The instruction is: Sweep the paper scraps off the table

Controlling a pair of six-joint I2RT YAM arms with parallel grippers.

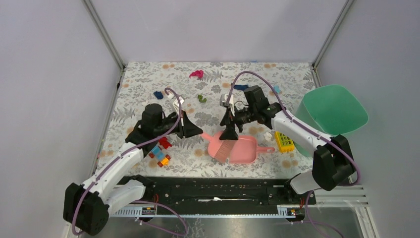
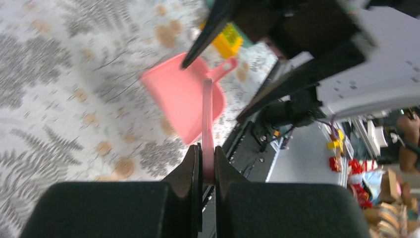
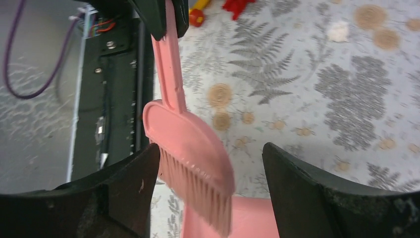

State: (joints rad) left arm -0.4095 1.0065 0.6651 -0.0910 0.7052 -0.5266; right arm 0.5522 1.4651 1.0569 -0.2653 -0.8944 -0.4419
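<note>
While the left claw (image 2: 207,151) pinches the brush (image 3: 185,134) over the dustpan (image 1: 246,149), the right claw (image 3: 210,148) stands spread.

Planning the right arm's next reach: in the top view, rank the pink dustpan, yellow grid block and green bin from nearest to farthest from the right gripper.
1. Pink dustpan: right beneath the right gripper, on its near side.
2. Yellow grid block: off to its right.
3. Green bin: farthest, further right still.
</note>
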